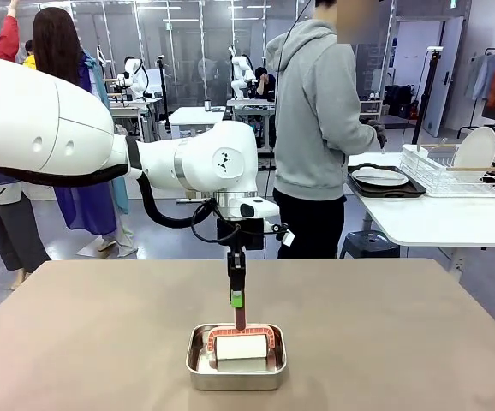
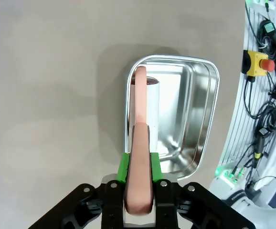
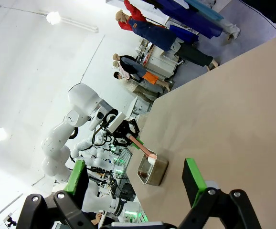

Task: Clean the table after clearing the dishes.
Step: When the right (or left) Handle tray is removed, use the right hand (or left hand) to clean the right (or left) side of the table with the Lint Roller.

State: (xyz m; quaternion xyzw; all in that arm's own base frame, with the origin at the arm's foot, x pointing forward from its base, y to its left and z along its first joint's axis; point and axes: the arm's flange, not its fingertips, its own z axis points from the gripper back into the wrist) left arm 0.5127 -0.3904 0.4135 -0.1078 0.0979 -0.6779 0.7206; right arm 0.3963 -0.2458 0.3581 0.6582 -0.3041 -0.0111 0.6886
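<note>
Reading the left wrist view first, I find the left pincer pointing straight down and shut tight on the pink handle of a white roller. Both green pads press the flat sides of the handle, which runs forward between them. The roller lies directly below the pincer, inside a steel pan, close to the pan wall on the picture's left.

The front view confirms the grip. The left pincer hangs upright over the pan, its fingers hold the straight handle above the arched frame, and the roller rests on the pan floor. The pan stands on the brown table, near the robot's edge.

I see the right pincer with its jaws wide apart and nothing between them. It is held above the tabletop, and the pan lies well ahead of it.

The dishes are well beyond the left pincer and off to its right in the front view. On a white table a white plate lies on a dark tray. Just beside the tray stands a wire rack with a second plate on edge in it. A person in a grey hoodie stands behind the brown table, next to the tray, with one hand near it.
</note>
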